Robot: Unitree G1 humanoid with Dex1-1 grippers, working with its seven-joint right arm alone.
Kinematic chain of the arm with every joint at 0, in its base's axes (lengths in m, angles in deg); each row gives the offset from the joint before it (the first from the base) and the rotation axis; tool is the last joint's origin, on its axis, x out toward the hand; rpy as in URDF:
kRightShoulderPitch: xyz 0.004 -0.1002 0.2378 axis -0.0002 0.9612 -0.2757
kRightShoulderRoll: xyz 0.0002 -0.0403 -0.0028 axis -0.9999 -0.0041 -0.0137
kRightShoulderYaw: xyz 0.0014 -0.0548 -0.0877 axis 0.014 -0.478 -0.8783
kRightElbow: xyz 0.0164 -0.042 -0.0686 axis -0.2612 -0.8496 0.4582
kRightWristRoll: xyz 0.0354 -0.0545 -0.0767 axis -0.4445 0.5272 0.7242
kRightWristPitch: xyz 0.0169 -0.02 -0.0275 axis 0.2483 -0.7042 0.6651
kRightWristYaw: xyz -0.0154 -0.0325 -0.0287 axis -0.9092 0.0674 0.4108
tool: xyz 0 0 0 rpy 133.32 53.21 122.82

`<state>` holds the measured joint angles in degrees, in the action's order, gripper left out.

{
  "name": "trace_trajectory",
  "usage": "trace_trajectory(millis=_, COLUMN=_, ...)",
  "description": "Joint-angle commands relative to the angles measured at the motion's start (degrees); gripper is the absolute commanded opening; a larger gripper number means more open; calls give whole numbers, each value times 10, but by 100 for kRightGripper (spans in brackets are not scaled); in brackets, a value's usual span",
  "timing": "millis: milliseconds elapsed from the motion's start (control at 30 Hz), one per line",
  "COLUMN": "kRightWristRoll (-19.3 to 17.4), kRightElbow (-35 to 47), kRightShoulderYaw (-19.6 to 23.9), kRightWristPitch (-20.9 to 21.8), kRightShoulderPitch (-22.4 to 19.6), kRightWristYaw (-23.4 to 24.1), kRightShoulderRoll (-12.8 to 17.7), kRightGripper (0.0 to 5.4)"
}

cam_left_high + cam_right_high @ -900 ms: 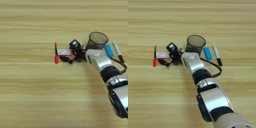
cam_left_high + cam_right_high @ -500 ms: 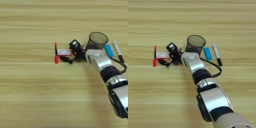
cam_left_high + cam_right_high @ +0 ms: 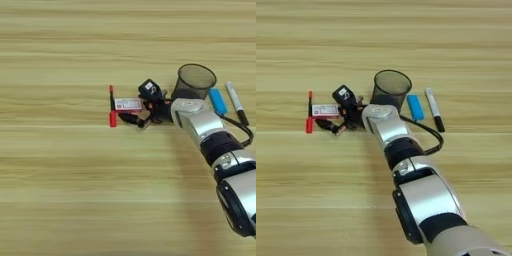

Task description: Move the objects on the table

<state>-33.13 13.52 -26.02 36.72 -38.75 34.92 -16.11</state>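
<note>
The right eye view takes in the whole run of the silver forearm [image 3: 406, 150], from the big rounded joint at the bottom edge up to the wrist; the left eye view cuts that arm off at its right edge and shows more bare wooden table [image 3: 60, 190] to the left instead.

Taking the black mesh cup [image 3: 194, 80] as the landmark, there is one of each thing. One blue eraser-like block [image 3: 217, 101] lies just right of the cup. One white marker with black cap [image 3: 434, 109] lies right of that block, apart from it, cap toward the robot. One flat white box with red edges [image 3: 128, 104] lies left of the cup, and one thin red-and-black pen [image 3: 112, 106] lies at the box's far side from the cup, crosswise to the box and touching or nearly touching its end. A black cable [image 3: 428, 136] loops off the wrist on the cup's near side.

The arm reaches up and leftward past the cup's near-left side, ending in the right gripper [image 3: 141, 111] just left of the cup. One black finger sits beyond the box's right end, the other on its near side, so the jaws stand apart around that end; whether they actually press on the box is hard to make out.
</note>
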Motion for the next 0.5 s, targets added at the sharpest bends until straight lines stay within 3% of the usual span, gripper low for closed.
trace_trajectory(millis=33, kRightWristRoll=19, kRightElbow=-2, kRightShoulderYaw=-8, kRightWristPitch=-14, kRightShoulderPitch=-5, kRightWristYaw=6, kRightShoulderRoll=1, kRightGripper=507)
trace_trajectory(millis=500, kRightWristRoll=15, kRightElbow=1, kRightShoulderYaw=-2, kRightWristPitch=-15, kRightShoulderPitch=-5, kRightWristYaw=6, kRightShoulderRoll=2, kRightGripper=396)
